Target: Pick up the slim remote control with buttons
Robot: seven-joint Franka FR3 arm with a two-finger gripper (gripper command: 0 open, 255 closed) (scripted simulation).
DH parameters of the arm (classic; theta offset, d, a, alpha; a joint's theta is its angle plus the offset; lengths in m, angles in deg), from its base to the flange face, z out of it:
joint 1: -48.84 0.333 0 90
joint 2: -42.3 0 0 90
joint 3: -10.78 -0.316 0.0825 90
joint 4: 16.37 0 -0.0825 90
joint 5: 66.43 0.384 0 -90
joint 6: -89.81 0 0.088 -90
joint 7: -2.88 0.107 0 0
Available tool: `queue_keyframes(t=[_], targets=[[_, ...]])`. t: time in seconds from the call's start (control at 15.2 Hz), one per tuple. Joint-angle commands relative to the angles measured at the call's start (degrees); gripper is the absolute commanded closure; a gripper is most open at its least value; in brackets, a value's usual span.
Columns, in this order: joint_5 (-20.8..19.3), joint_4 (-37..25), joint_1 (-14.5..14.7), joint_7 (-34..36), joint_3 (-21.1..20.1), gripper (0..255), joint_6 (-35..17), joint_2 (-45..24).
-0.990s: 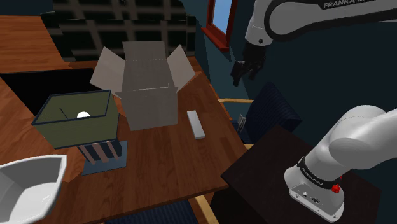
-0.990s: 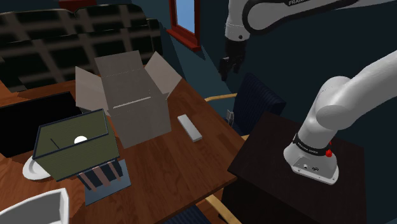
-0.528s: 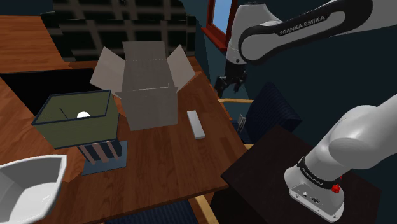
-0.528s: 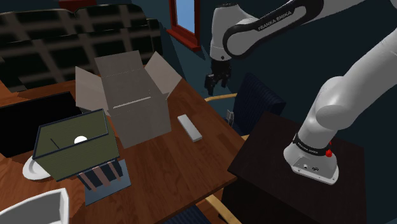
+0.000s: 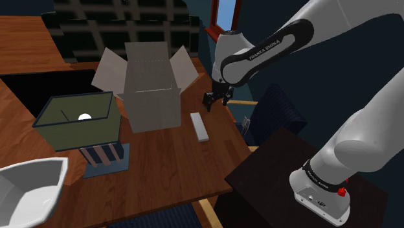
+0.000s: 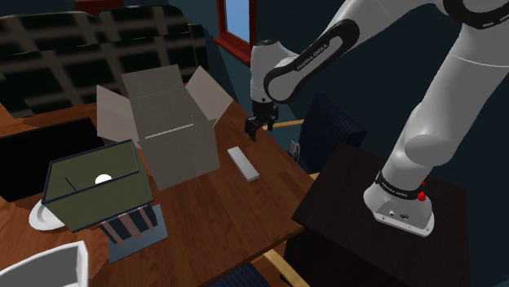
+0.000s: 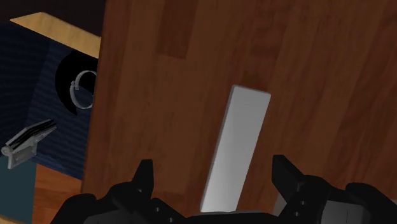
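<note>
An open cardboard box (image 5: 150, 97) is standing on the desk (image 5: 175, 162) at the shoulder view's upper centre; a lamp with an olive shade (image 5: 78, 126) is sitting left of it, a white tub (image 5: 29, 191) lower left.

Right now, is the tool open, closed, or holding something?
Tool: open, holding nothing; the slim remote control lies untouched on the table.

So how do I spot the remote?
Find the brown wooden table, then the open cardboard box on it. Beside the box, toward the shoulder view's right, lies the remote: the only slim, flat, pale grey bar, much smaller than its neighbours.
</note>
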Motion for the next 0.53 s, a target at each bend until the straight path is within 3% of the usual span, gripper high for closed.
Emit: queue_keyframes(t=[0.0,0.46], targets=[[-1.2,-1.9,0.2,2.2,-0.3,0,-2.7,-4.8],[-5.6,-11.2,2.4,8.5,0.9,0,-9.0,-21.4]])
